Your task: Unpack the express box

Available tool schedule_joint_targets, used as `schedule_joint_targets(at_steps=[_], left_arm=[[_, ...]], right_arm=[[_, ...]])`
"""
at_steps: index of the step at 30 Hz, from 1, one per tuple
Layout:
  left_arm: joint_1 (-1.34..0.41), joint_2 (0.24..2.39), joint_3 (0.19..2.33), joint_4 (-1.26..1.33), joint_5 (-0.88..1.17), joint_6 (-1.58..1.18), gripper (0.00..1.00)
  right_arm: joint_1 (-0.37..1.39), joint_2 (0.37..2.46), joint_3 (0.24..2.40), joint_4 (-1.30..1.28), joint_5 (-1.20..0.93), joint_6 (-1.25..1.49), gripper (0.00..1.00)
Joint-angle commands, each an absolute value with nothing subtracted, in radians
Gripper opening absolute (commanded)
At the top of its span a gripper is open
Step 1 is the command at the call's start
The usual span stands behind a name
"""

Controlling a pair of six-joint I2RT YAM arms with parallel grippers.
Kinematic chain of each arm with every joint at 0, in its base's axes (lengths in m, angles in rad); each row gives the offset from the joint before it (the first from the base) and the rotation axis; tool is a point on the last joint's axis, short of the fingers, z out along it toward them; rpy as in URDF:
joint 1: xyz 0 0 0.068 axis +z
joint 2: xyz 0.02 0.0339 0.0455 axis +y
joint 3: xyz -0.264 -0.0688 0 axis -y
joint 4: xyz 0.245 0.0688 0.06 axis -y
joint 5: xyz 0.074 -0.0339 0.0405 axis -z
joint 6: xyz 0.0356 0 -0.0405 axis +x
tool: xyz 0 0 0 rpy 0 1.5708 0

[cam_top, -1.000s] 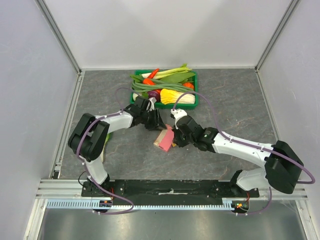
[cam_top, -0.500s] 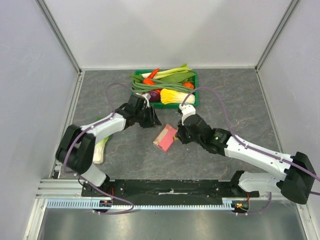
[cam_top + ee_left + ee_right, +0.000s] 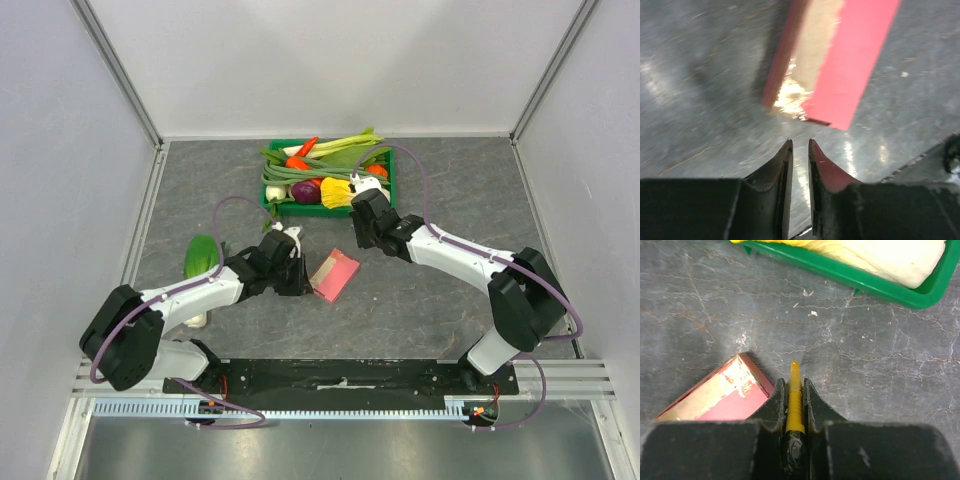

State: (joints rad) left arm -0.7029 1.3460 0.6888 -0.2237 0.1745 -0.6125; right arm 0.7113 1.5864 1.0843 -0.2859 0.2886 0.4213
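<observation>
The express box [image 3: 335, 275] is a flat pink carton lying on the grey table between both arms. In the left wrist view, the box [image 3: 850, 60] shows a tan strip and torn tape along its near end. My left gripper [image 3: 799, 142] sits just short of that end, jaws a narrow gap apart with nothing between them; from above, the left gripper [image 3: 299, 277] is at the box's left. My right gripper [image 3: 794, 380] is shut on a yellow pen-like cutter [image 3: 795, 395], tip down over the table beside the box's corner [image 3: 747, 367]. From above, the right gripper [image 3: 365, 238] is between box and crate.
A green crate [image 3: 300, 210] full of vegetables stands behind the box; its rim [image 3: 880, 287] is just ahead of the right gripper. A green leafy vegetable [image 3: 201, 255] and a white one [image 3: 197, 318] lie by the left arm. Frame walls enclose the table.
My left gripper has swung from behind the box down to its left side and its jaws have narrowed. My right gripper has pulled back off the box towards the crate. The box barely shifted.
</observation>
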Motion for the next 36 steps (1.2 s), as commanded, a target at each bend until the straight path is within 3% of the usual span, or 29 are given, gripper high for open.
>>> schedule_joint_targets(at_steps=[1, 14, 24, 31, 36], left_arm=[[-0.698, 1.256, 0.627, -0.270, 0.002, -0.670, 0.24], [-0.698, 1.512, 0.784, -0.213, -0.023, -0.604, 0.23], [-0.693, 1.644, 0.980, -0.226, -0.071, -0.535, 0.31], [-0.692, 1.713, 1.075, -0.265, -0.144, -0.607, 0.47], [-0.689, 1.622, 1.057, -0.305, -0.238, -0.638, 0.55]], right_arm=[[0.706, 1.592, 1.126, -0.287, 0.252, 0.393, 0.00], [0.710, 1.471, 0.991, -0.357, 0.064, 0.494, 0.00], [0.821, 1.307, 0.897, -0.414, 0.063, 0.595, 0.00], [0.913, 1.276, 0.903, -0.474, 0.158, 0.615, 0.00], [0.916, 1.239, 0.940, -0.531, 0.213, 0.598, 0.00]])
